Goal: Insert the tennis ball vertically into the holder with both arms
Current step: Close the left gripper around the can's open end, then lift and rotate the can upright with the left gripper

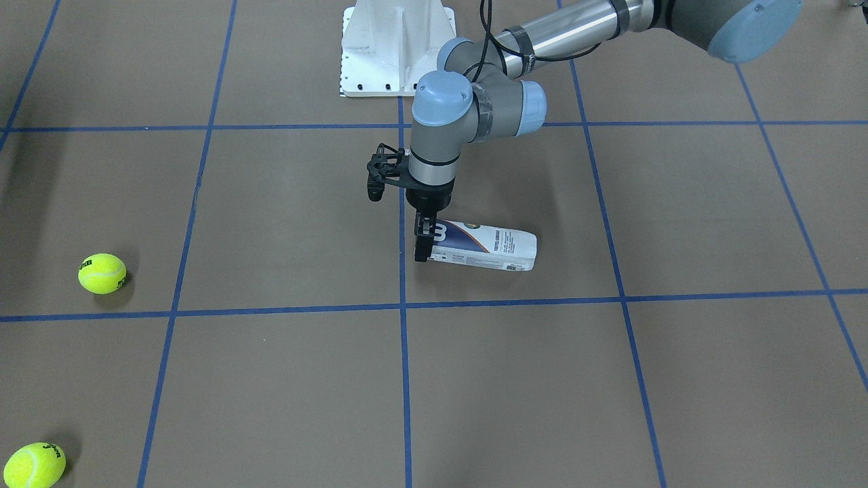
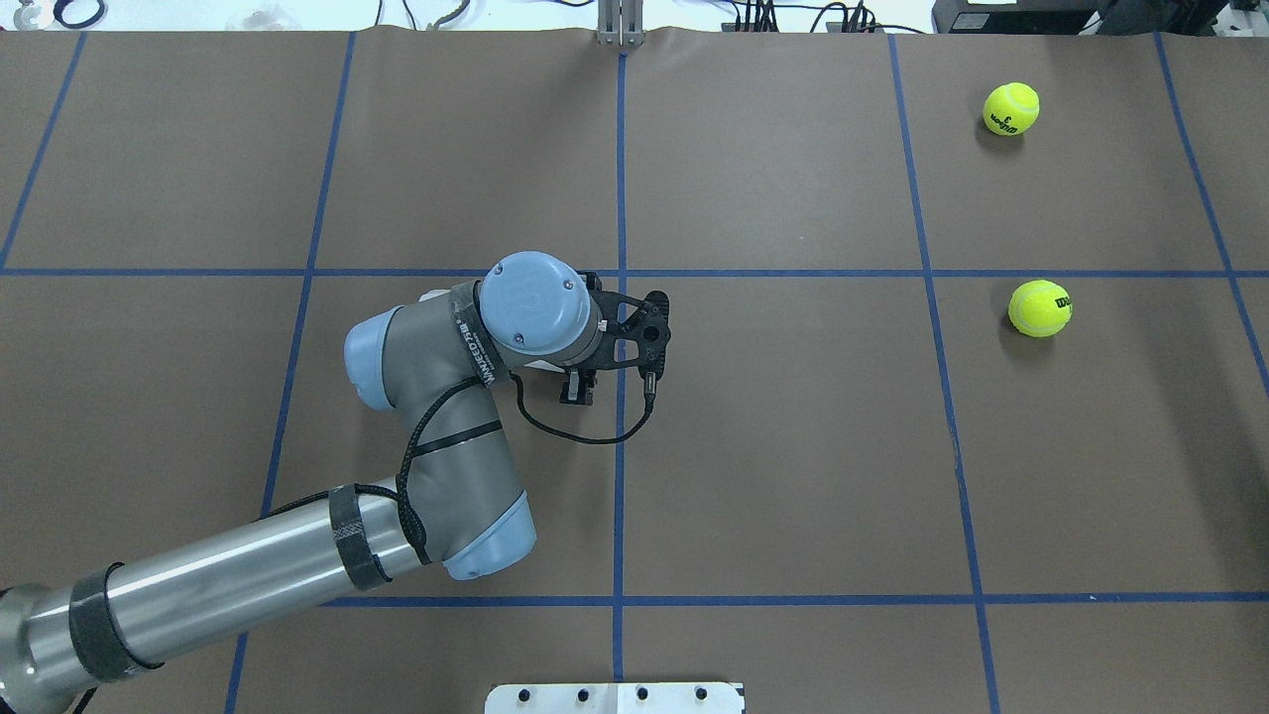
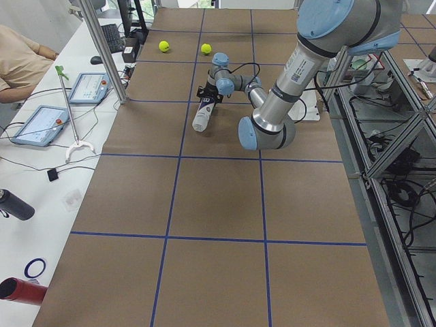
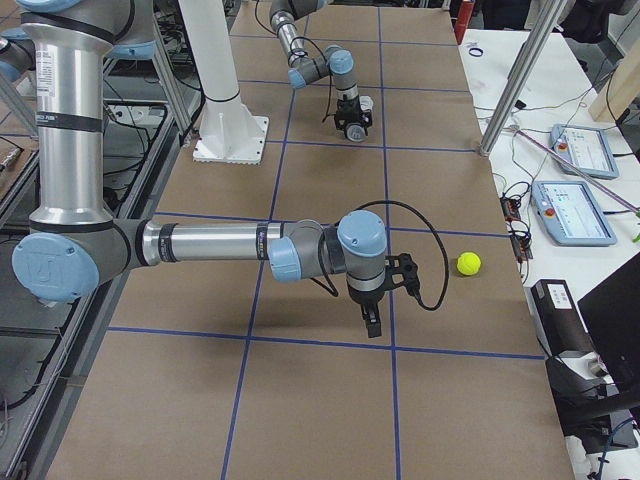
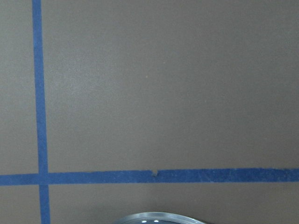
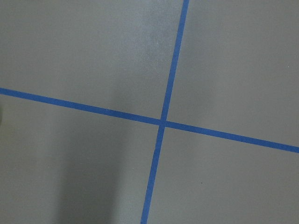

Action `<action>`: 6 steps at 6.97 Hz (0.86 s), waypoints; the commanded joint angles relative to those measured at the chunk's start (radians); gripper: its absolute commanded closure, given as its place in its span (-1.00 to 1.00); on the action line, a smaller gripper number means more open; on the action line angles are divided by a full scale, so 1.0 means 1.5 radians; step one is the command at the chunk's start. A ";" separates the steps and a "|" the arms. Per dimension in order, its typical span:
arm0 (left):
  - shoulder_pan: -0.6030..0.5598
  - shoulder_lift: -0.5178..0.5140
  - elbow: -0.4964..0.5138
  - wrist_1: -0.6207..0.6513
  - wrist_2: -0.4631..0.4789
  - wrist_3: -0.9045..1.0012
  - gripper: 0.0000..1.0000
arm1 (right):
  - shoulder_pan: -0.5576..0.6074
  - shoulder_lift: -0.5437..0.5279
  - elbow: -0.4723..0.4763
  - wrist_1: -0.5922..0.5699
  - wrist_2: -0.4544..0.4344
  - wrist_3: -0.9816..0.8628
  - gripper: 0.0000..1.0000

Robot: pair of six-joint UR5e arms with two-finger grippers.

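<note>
my left tool (image 1: pixel 424 238) is straddling the rim end of the lying holder (image 1: pixel 488 249), clamped or not I cannot tell | my right tool (image 4: pixel 372 322) is hanging above the bench (image 4: pixel 300 400), opening I cannot tell

Both arms look alike. The left arm (image 2: pixel 248 575) and the right arm (image 4: pixel 200 243) are polished silver tubes joined by grey elbows under pale blue round caps (image 2: pixel 533 297), which are dotted with small screws. Black straps (image 2: pixel 355 537) band the tubes, one printed in white letters. A thin black cable (image 2: pixel 585 434) loops along each wrist. The left gripper (image 1: pixel 423 252) and the right gripper (image 4: pixel 372 325) are black. The white pedestal (image 1: pixel 397 47) has dark bolts along its foot.
</note>
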 commanded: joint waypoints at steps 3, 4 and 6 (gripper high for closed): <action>-0.004 -0.003 -0.063 0.000 0.004 0.002 -0.57 | 0.000 0.003 0.000 0.000 0.000 0.000 -1.00; -0.012 -0.003 -0.111 -0.005 0.002 -0.003 -0.60 | 0.000 0.003 0.000 0.000 0.000 0.000 -1.00; -0.044 -0.005 -0.151 -0.098 -0.092 -0.105 -0.60 | 0.000 0.003 0.000 0.000 0.001 0.000 -1.00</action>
